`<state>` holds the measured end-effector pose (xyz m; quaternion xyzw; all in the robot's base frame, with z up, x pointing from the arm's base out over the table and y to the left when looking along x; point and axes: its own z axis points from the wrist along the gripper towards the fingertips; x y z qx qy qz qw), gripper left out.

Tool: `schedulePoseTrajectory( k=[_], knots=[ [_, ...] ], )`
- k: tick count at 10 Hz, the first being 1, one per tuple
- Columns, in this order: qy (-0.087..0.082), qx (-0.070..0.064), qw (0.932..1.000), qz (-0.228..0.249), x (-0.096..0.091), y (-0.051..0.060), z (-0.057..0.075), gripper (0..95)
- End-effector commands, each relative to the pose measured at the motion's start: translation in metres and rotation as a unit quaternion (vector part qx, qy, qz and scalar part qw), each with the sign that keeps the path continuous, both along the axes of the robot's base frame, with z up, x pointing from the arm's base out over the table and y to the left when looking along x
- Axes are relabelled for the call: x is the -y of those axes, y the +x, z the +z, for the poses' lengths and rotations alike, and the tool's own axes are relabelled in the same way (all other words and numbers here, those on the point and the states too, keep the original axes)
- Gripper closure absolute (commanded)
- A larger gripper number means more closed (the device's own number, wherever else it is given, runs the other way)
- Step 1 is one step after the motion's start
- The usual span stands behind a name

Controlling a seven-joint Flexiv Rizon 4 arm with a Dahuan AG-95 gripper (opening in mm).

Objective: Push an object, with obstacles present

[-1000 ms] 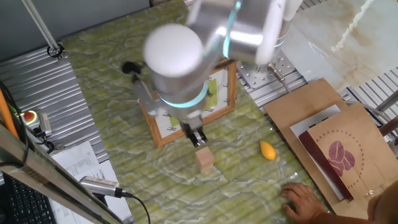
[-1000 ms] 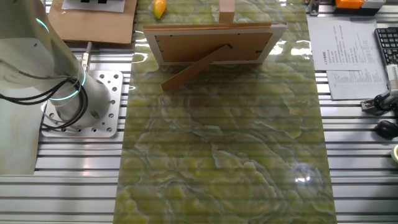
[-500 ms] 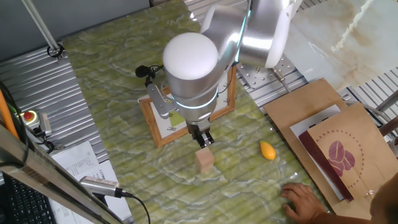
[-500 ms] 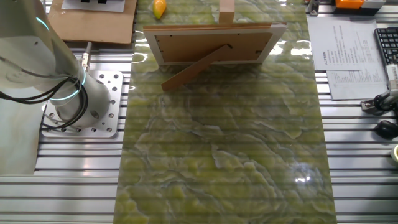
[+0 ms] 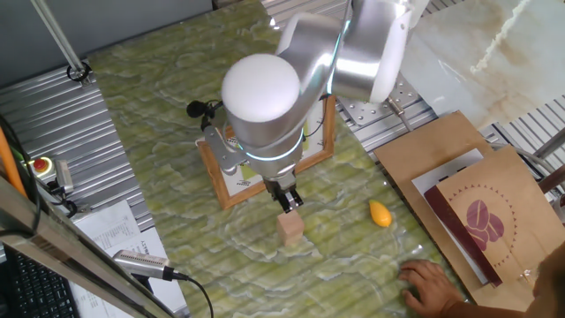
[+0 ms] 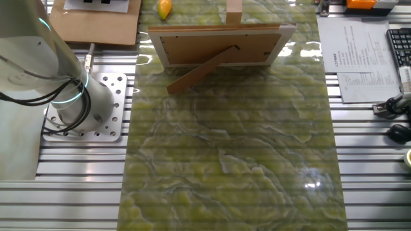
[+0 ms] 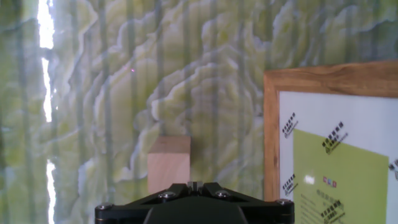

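Note:
The pale tan wooden block stands on the green marbled mat, just in front of the picture frame. My gripper hangs just above and behind the block, its fingers pressed together and holding nothing. In the hand view the block sits right ahead of the gripper, with the frame to the right. The orange-yellow teardrop piece lies to the block's right. In the other fixed view the frame's back hides most of the block; the teardrop shows at the top.
A person's hand rests at the mat's near right corner. Brown cardboard with a printed bag lies to the right. Papers and a cable lie at the left. The arm's base stands on the slotted table.
The arm's body has swung right and then back a little. The gripper has shifted slightly right and lower towards the block. The block, frame and teardrop have not moved.

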<state>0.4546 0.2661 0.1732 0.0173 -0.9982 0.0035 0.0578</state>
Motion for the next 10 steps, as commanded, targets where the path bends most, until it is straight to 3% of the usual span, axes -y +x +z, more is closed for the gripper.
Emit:
schedulePoseTrajectory(
  k=[1,3,7,10],
  knots=[
    [0.006,-0.001,0.9997,0.025,0.001,-0.001,0.001,95.0],
    [0.011,0.010,0.9997,0.020,-0.012,-0.020,-0.017,95.0],
    [0.004,0.006,1.0000,0.006,-0.042,-0.047,-0.040,95.0],
    [0.004,0.006,1.0000,0.003,-0.040,-0.060,-0.049,95.0]
  ],
)
